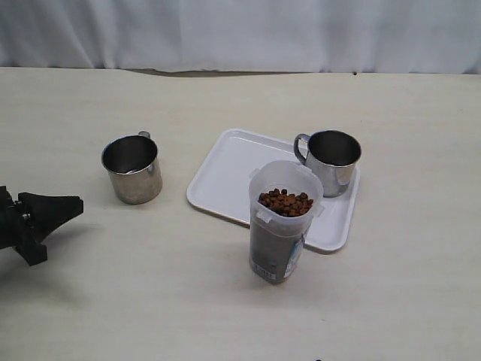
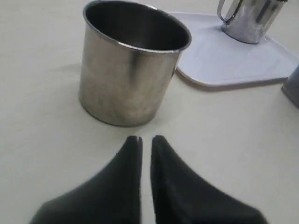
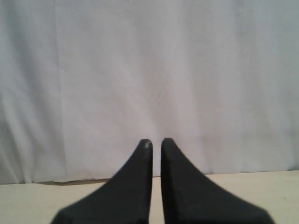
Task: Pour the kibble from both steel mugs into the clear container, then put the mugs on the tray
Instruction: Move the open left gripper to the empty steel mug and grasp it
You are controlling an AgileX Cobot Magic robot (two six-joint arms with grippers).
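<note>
One steel mug (image 1: pixel 133 169) stands upright on the table left of the tray; it shows in the upper left of the left wrist view (image 2: pixel 131 65) and looks empty. My left gripper (image 1: pixel 79 204) (image 2: pixel 145 138) sits low at the left edge, a short way from that mug, with its fingers nearly together and nothing between them. The other steel mug (image 1: pixel 331 162) (image 2: pixel 250 18) stands upright on the white tray (image 1: pixel 225 177) (image 2: pixel 224 56). The clear container (image 1: pixel 284 222) stands at the tray's near edge, filled with brown kibble (image 1: pixel 285 201). My right gripper (image 3: pixel 156 141) is shut, empty, and faces a white curtain.
A white curtain (image 1: pixel 240 30) hangs along the back edge of the pale table (image 1: pixel 113 301). The container's grey side (image 2: pixel 293 88) shows at the edge of the left wrist view.
</note>
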